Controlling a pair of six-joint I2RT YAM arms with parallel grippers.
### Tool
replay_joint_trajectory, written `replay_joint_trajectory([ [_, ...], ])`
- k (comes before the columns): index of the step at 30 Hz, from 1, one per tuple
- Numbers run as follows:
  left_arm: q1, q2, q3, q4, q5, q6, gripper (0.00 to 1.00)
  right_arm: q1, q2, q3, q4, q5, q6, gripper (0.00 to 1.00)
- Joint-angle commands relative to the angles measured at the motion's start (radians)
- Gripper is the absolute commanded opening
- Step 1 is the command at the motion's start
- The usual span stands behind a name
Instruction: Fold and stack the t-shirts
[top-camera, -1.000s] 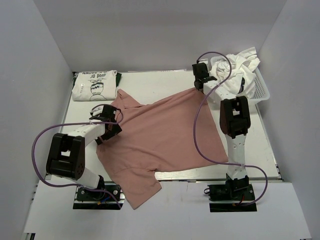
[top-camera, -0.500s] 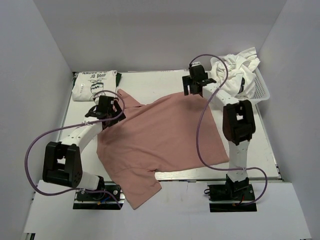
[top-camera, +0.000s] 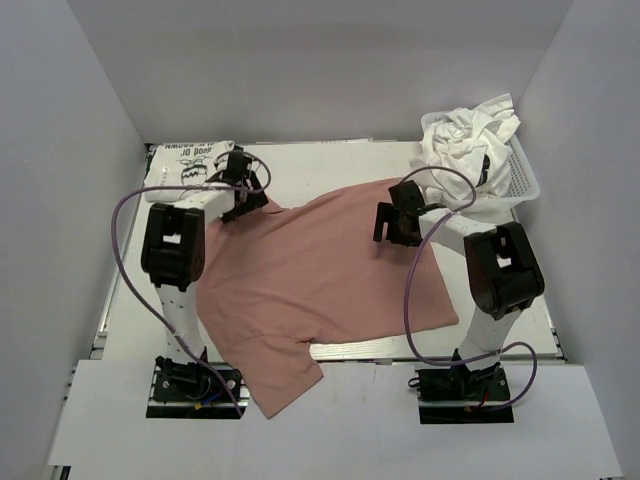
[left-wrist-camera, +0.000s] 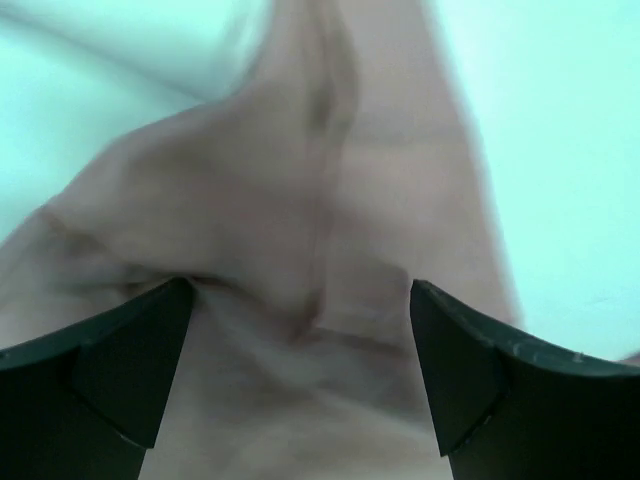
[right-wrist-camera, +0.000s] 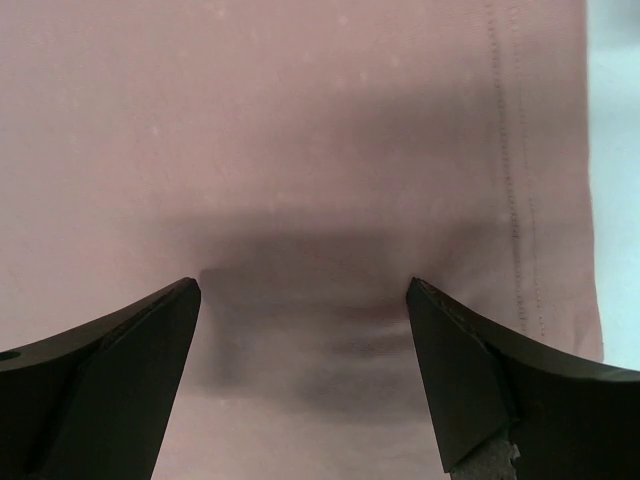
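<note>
A dusty pink t-shirt (top-camera: 320, 280) lies spread across the table, one sleeve hanging over the near edge. My left gripper (top-camera: 240, 197) stands open over its far-left sleeve; in the left wrist view rumpled pink cloth (left-wrist-camera: 300, 180) lies between and below the open left gripper (left-wrist-camera: 300, 320). My right gripper (top-camera: 392, 222) hovers open above the shirt's far-right part; in the right wrist view the right gripper (right-wrist-camera: 303, 300) spans flat pink cloth (right-wrist-camera: 300, 130) with a stitched hem at the right. A folded white t-shirt with black print (top-camera: 187, 168) lies at the far left.
A white basket (top-camera: 523, 178) at the far right holds a heap of crumpled white t-shirts (top-camera: 470, 140). Bare white table (top-camera: 330, 165) shows beyond the pink shirt. Grey walls close in on the left, back and right.
My right gripper opened off the shirt's far-right corner and drew back over the cloth. My left arm swung from the shirt's left side out to the far-left sleeve.
</note>
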Motion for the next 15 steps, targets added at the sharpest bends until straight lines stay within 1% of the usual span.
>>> replay_joint_trajectory([
  [1,-0.004,0.120,0.189,-0.068,0.058,0.014,1.00,-0.022,-0.045,-0.087,0.002,0.020,0.104,0.90],
  [2,-0.004,0.158,0.231,-0.080,0.058,0.014,1.00,-0.023,-0.048,-0.095,0.004,0.026,0.121,0.90],
  [3,-0.013,0.192,0.269,-0.090,0.087,0.028,1.00,-0.034,-0.042,-0.109,0.014,0.031,0.125,0.90],
  [4,-0.013,0.261,0.343,-0.090,0.103,0.039,1.00,-0.042,-0.039,-0.126,0.016,0.044,0.125,0.90],
  [5,-0.013,0.298,0.385,-0.090,0.121,0.039,1.00,-0.048,-0.026,-0.126,0.015,0.052,0.141,0.90],
  [6,-0.013,0.336,0.490,-0.102,0.171,0.062,1.00,-0.048,-0.015,-0.129,0.013,0.051,0.142,0.90],
  [7,-0.013,0.417,0.548,-0.116,0.192,0.073,1.00,-0.057,-0.010,-0.130,0.013,0.060,0.142,0.90],
  [8,-0.013,0.459,0.668,-0.149,0.227,0.082,1.00,-0.057,-0.004,-0.133,0.016,0.061,0.144,0.90],
  [10,-0.013,0.528,0.768,-0.186,0.236,0.091,1.00,-0.059,-0.004,-0.130,0.025,0.060,0.119,0.90],
  [11,-0.013,0.566,0.802,-0.186,0.245,0.091,1.00,-0.057,-0.004,-0.126,0.025,0.064,0.104,0.90],
  [12,-0.013,0.567,0.822,-0.186,0.259,0.100,1.00,-0.057,-0.010,-0.115,0.025,0.063,0.083,0.90],
  [14,-0.013,0.567,0.822,-0.162,0.259,0.100,1.00,-0.056,-0.021,-0.095,0.030,0.078,0.070,0.90],
  [15,-0.013,0.530,0.798,-0.151,0.259,0.100,1.00,-0.056,-0.025,-0.088,0.030,0.080,0.044,0.90],
])
